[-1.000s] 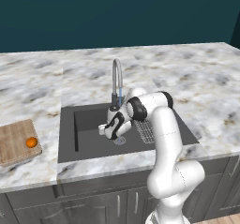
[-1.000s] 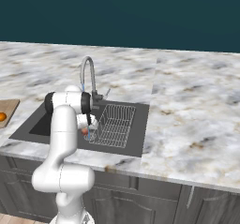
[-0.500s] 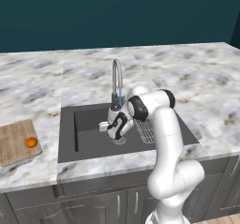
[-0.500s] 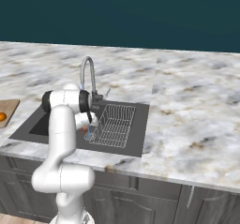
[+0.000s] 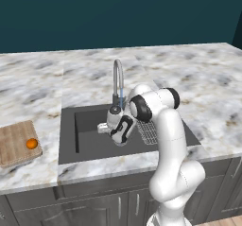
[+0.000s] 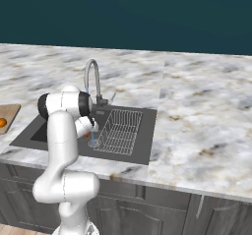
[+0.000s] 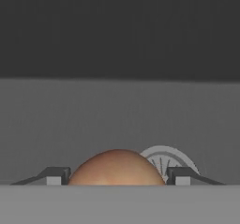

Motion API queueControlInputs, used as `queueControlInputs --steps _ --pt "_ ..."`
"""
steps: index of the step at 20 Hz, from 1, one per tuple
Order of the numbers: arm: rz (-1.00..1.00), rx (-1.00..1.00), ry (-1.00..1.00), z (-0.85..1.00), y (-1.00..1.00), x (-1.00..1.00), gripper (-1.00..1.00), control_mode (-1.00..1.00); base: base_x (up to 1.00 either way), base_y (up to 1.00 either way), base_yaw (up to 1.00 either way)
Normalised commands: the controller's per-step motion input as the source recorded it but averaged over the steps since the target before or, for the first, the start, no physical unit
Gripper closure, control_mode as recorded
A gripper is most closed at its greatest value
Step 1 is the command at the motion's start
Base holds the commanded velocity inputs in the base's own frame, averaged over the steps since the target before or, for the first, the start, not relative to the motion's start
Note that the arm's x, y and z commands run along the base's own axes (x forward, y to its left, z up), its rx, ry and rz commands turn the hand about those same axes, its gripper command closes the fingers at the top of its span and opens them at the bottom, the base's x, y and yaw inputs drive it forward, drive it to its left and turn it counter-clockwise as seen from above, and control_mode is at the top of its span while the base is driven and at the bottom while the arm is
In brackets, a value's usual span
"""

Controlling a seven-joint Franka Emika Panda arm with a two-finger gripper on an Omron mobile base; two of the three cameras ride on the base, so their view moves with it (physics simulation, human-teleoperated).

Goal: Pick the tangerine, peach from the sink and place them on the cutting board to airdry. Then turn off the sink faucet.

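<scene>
**Arm reaches into sink for the second fruit**

The white arm bends low into the dark sink (image 5: 85, 147), its gripper (image 7: 117, 176) lowered over the peach (image 7: 116, 168); in the hand view the fruit sits squarely between the two dark fingertips (image 7: 55, 175), which stand on either side with the jaws closed and pressed to its skin; the round drain (image 7: 166, 160) shows just behind it on the basin floor; the tangerine (image 5: 31, 143) already rests on the cutting board (image 5: 14, 142), on the counter to the left of the basin; water runs in a thin blue stream from the sink faucet (image 5: 118, 81); the step in hand appears to be the pick of the peach, with half the fruit work done; the next move likely calls for lifting the round fruit clear of the basin wall toward the board; the tap remains to be shut off.
</scene>
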Motion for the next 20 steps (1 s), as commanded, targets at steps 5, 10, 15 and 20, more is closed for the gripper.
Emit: queueControlInputs --steps 5,10,15,20 --pt "-0.03 0.00 -0.04 0.18 0.12 0.03 1.00 -1.00 0.00 0.00 0.00" --pt "-0.04 0.00 0.00 0.07 0.05 0.00 1.00 -1.00 0.00 0.00 0.00" --pt "-0.04 0.00 0.00 0.16 0.00 0.00 1.00 -1.00 0.00 0.00 0.00" --pt "-0.04 0.00 0.00 0.26 0.00 0.01 1.00 -1.00 0.00 0.00 0.00"
